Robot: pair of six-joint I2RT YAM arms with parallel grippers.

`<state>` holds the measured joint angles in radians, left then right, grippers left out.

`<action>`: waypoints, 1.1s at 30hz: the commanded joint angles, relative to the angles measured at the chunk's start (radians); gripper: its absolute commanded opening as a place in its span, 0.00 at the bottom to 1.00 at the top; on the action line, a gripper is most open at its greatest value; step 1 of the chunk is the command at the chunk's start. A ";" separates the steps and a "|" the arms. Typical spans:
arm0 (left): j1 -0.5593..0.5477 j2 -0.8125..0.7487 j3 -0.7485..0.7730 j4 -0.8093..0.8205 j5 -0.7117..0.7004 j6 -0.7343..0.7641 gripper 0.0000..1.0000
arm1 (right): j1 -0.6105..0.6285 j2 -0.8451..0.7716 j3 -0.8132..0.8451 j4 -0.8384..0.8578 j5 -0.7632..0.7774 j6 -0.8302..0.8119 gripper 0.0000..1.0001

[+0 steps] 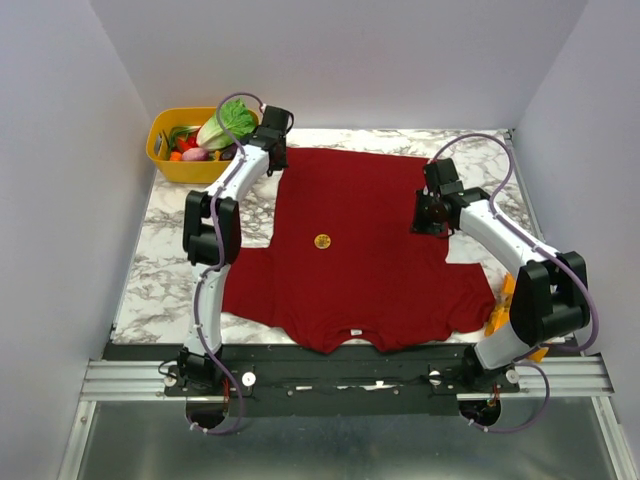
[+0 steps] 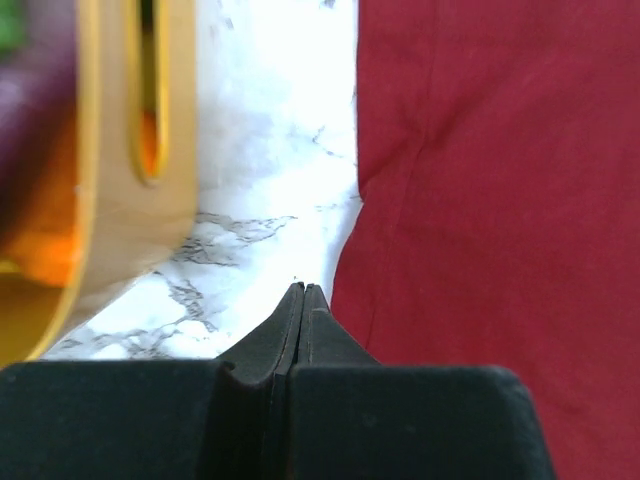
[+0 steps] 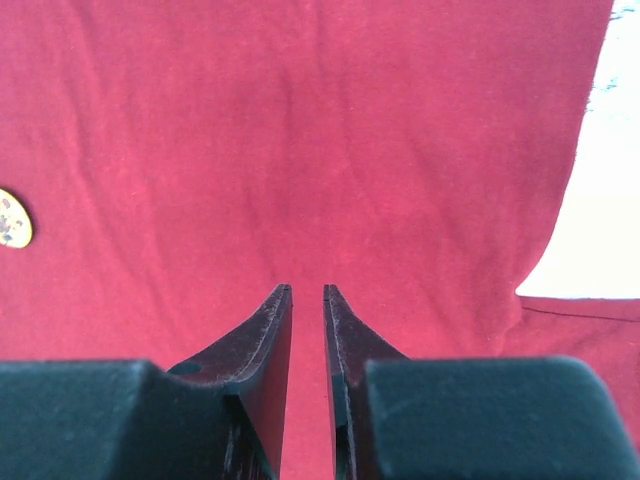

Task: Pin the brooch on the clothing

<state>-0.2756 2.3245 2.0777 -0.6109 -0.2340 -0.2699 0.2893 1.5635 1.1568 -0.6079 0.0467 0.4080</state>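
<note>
Dark red T-shirt [image 1: 370, 280] covered most of the marble table [image 1: 150, 270], lying flat with its white neck label [image 1: 352, 332] at the near edge by the arm bases. Also down near that edge, an orange-yellow snack bag [image 1: 500, 312] poked out from under the right arm.

Further in, the brooch [image 1: 322, 241] sat on the chest of the shirt, roughly mid-cloth. Honestly I couldn't tell from up there if it was pinned through or just resting. The right gripper [image 3: 307, 290] hovered over bare fabric well to the brooch's right, jaws only a narrow slit apart and nothing between them.

At the far side, the left gripper [image 2: 303, 290] was closed tight on nothing, tips at the shirt's edge, just beside the yellow basket [image 1: 170, 165] of veggies [image 1: 228, 122].

What worried me: with a gap that slim, going at the disc could have shoved it along or bunched up the soft cloth instead of getting it. Nothing visibly held the shirt down either, so any sideways drag could have rucked it.

Count: one shirt, one brooch, two grippers, one snack bag, one basket. The veggies were too piled up to count.
</note>
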 commanded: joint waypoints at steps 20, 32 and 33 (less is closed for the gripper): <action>-0.091 0.211 0.229 -0.157 0.071 -0.058 0.00 | 0.016 -0.049 -0.045 -0.009 -0.028 -0.009 1.00; -0.024 0.217 0.168 -0.198 -0.007 -0.149 0.00 | 0.030 -0.048 -0.042 -0.004 -0.024 -0.017 1.00; -0.020 0.213 0.157 -0.187 -0.004 -0.147 0.00 | 0.033 -0.046 -0.040 -0.004 -0.025 -0.017 1.00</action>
<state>-0.3374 2.5412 2.3009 -0.7567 -0.1699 -0.3862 0.3058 1.5223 1.1103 -0.6071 0.0277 0.4015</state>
